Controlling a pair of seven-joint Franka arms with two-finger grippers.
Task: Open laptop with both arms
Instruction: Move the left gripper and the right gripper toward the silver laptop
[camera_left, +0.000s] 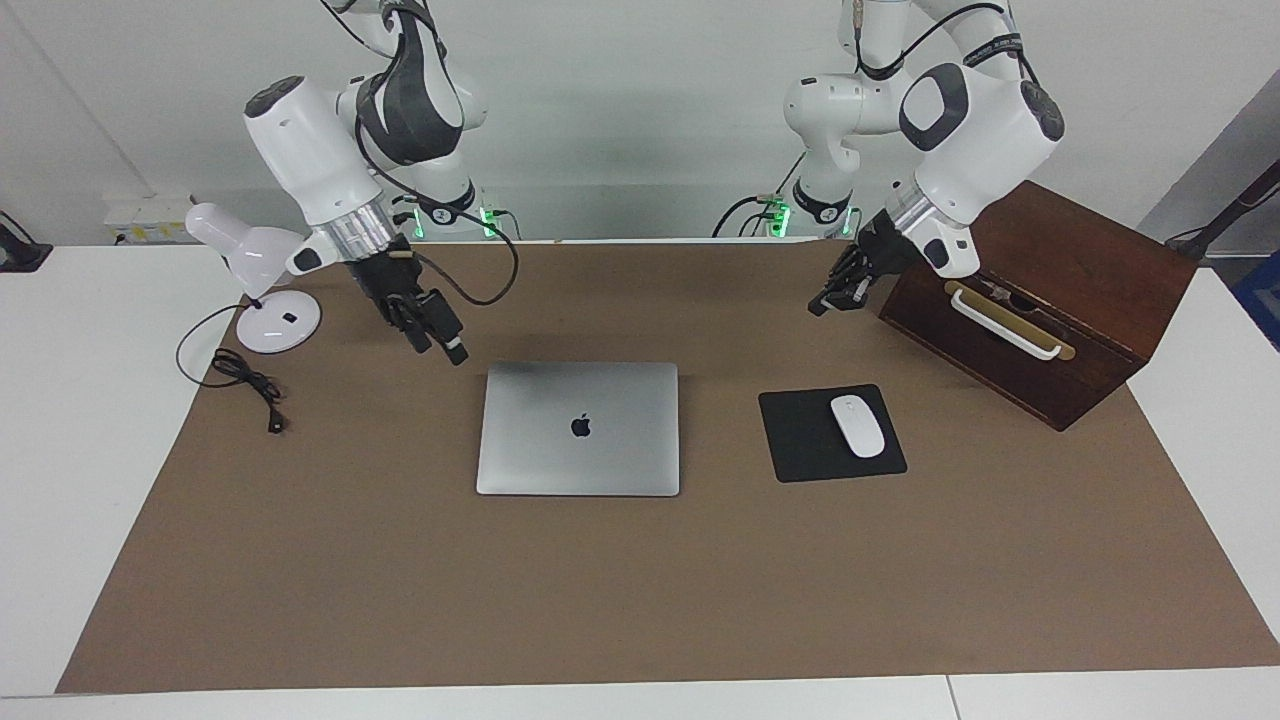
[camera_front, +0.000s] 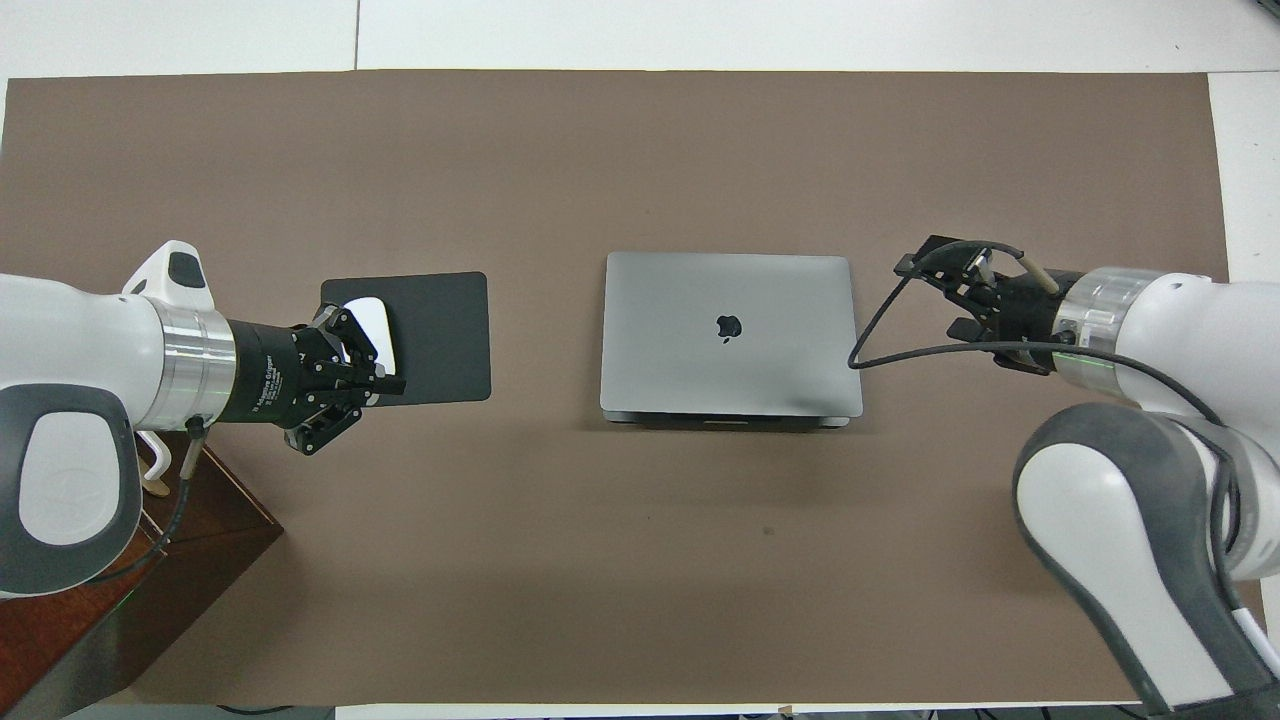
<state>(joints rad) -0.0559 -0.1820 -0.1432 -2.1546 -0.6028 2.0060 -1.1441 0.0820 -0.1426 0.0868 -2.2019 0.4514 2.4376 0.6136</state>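
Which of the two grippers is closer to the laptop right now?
The right gripper, up beside the laptop's corner toward the right arm's end. The left gripper is over the mat beside the wooden box, well short of the laptop.

Only readable sign: dark apple logo on the laptop lid. White lettering on my left wrist unreadable.

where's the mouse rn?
The white mouse sits on the black mouse pad, beside the closed laptop, toward the left arm's end of the table.
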